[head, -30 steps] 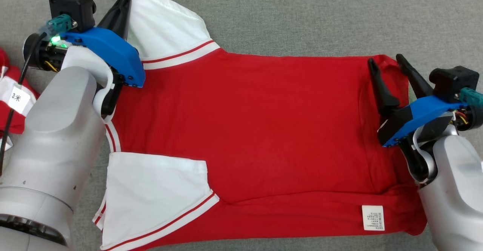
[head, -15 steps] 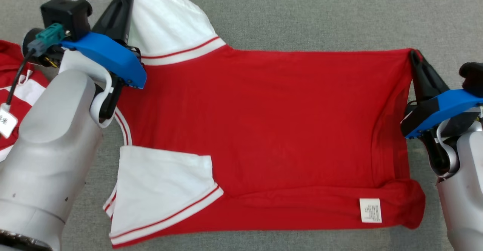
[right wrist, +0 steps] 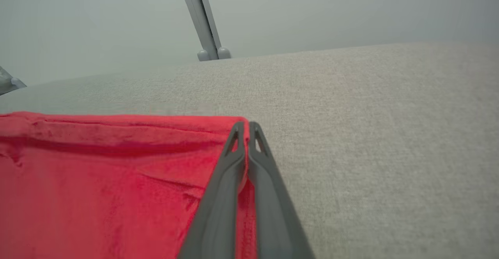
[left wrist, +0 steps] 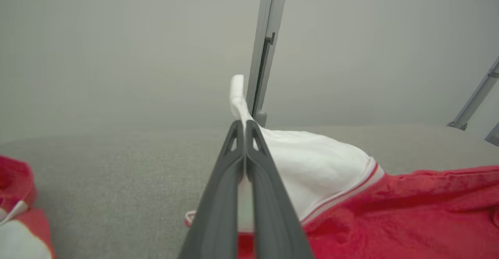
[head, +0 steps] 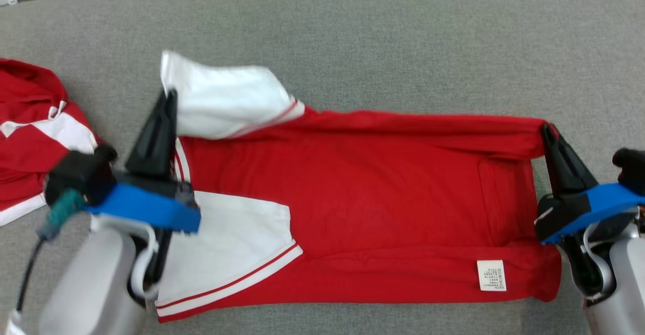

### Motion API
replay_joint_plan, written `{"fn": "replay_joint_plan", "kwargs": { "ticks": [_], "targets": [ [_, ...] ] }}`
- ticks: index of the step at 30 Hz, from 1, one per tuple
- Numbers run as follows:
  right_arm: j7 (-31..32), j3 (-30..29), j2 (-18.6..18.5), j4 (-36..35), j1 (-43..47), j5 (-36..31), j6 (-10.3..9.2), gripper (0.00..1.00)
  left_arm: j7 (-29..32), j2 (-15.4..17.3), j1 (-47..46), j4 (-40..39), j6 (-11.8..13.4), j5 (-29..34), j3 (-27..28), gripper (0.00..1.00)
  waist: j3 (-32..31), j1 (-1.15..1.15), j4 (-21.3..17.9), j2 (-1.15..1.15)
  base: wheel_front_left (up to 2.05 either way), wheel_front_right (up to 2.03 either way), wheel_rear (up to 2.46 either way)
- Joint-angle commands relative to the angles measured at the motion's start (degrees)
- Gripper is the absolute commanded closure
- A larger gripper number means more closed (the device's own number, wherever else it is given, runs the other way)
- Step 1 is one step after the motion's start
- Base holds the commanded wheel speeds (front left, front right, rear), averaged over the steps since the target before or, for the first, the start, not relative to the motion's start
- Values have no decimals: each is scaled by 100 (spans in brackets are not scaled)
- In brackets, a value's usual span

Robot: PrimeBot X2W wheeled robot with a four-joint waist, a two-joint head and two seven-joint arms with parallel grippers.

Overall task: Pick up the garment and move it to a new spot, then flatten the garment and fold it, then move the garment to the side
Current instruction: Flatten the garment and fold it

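Gripping garment (head: 352, 189), R hand (head: 547, 130) part-cropped.

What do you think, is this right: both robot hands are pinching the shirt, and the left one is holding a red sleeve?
Not quite. The sleeve that the left gripper pinches is white, not red; the left wrist view shows it. The rest holds: the right gripper is also shut on the shirt.
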Motion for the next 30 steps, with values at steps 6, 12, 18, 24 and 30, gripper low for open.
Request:
{"fn": "replay_joint_plan", "kwargs": {
  "ticks": [6,12,18,24,30],
  "targets": [
    [-42,-104,-51,-203,643,223,0,100,-22,-246,1228,-429,5,81,328,100,-141,1,42,1,0,0,0],
    [-23,-151,8,-511,1177,161,0,100,-19,-400,1867,-374,18,17,522,100,-285,1,70,1,0,0,0],
    [45,-164,104,-807,1717,-51,0,100,-6,-464,2169,-74,-55,-115,525,100,-422,1,104,1,0,0,0],
    [18,-207,317,-874,2176,-138,0,0,82,-571,2367,299,-97,-356,490,53,-593,1,105,1,0,0,0],
    [-173,-380,535,-1005,2526,-263,0,0,4,-653,2524,368,122,-119,544,0,-844,1,177,1,0,0,0]
  ]
}}
